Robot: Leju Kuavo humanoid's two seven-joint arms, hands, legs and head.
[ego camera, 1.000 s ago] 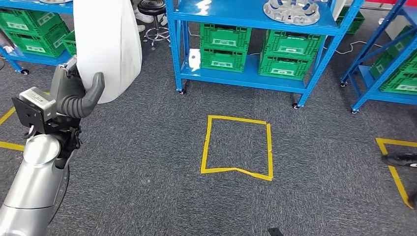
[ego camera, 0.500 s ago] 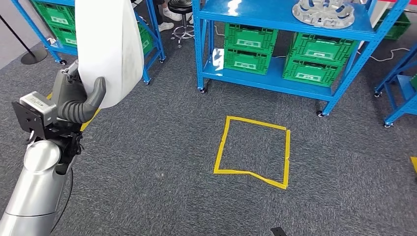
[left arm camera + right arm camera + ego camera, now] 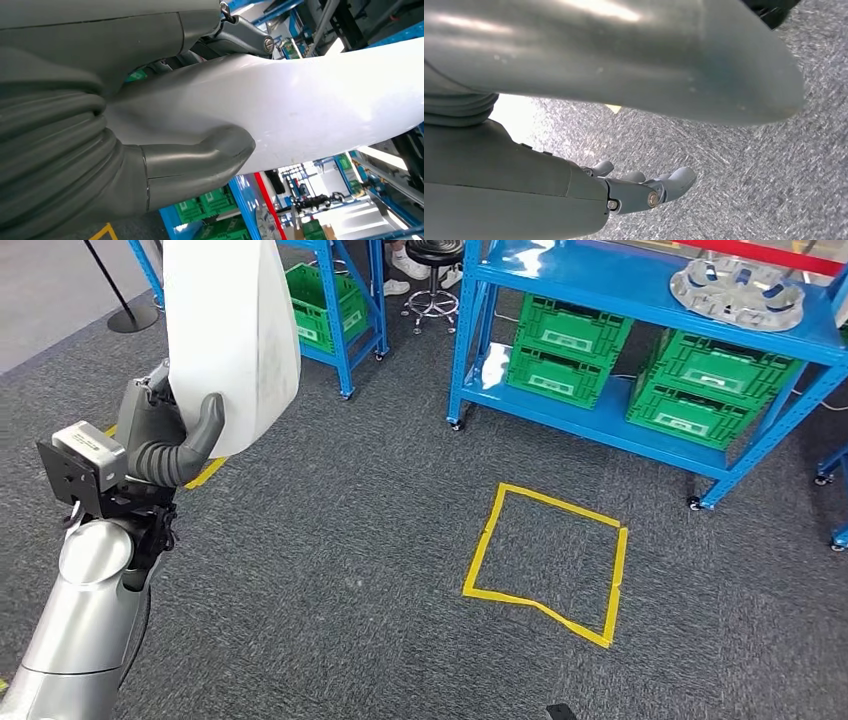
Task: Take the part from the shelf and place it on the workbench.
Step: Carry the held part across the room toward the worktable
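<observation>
Head view: bright, even overhead light; my carpet (image 3: 330,570) reads sharp, shadows under the blue shelf (image 3: 640,300) soft and short. Glare: white patches on the shelf's top board. The white part (image 3: 230,340) in my left hand (image 3: 165,445) is near overexposed, with little surface detail.

Left wrist view: the part (image 3: 310,105) blows out to pure white towards one end; my thumb (image 3: 200,160) is close and slightly soft; the background is bright and hazy.

Right wrist view: my right hand (image 3: 644,190) is dim against the carpet (image 3: 774,165), which is streaked with motion blur; one washed-out bright patch; a soft sheen on the near grey cover (image 3: 624,55).
</observation>
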